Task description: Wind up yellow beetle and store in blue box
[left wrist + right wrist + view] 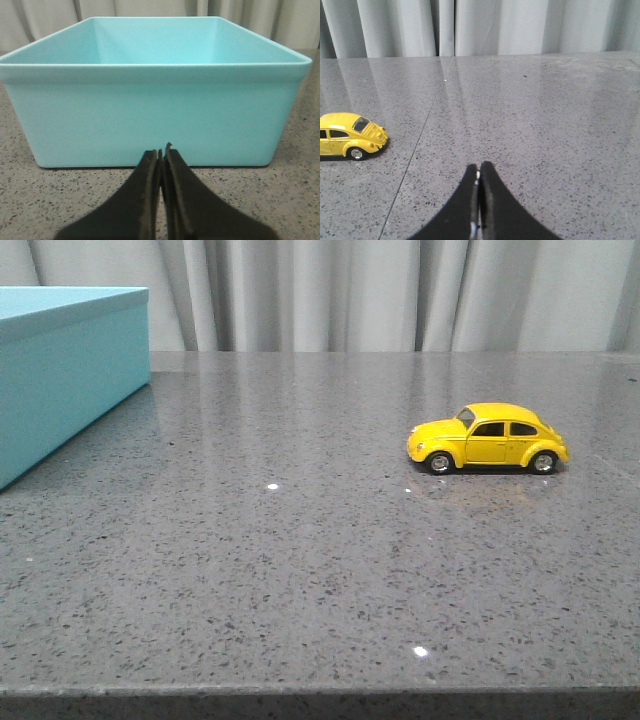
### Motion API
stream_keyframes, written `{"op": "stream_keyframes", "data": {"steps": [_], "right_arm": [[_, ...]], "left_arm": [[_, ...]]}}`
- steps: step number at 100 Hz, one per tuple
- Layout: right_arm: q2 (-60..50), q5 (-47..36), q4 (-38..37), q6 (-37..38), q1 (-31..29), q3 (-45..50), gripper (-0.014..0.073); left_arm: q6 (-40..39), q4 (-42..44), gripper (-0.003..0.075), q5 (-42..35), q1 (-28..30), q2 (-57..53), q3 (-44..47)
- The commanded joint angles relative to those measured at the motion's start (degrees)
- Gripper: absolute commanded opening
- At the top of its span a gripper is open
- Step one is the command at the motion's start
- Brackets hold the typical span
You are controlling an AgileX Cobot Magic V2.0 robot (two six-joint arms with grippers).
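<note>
Blue box [70,370] far left on counter [300,570], open top, nothing visible inside. Left end effector [163,152] pressed together, empty, just short of box wall.

Yellow beetle [487,437] right of centre, on wheels, well apart from box. Right end effector [479,172] pressed together, empty, car off to side.

Risks:
- car rolls away under nudge on glossy counter
- closed fingers must spread first
- rounded glossy body may slip from pinch

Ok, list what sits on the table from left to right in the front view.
blue box → yellow beetle, standing apart on the grey table.
</note>
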Motion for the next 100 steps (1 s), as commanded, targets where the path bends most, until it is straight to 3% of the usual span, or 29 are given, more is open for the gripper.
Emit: {"op": "stream_keyframes", "data": {"steps": [1,81,100], "right_arm": [[-1.19,-4.13,-0.47,-0.37,-0.28,-1.06,-0.0059],[-1.19,-4.77,-0.47,-0.37,-0.28,-1.06,-0.0059],[-1.19,-10.62,-0.47,-0.37,-0.28,-1.47,-0.0059]], "left_arm": [[-0.50,-0.56,-0.0020,-4.42,0.09,-1.83,2.44],[-0.50,0.86,-0.0020,-7.21,0.09,-1.83,2.44],[-0.50,0.86,-0.0020,-9.78,0.09,-1.83,1.41]]}}
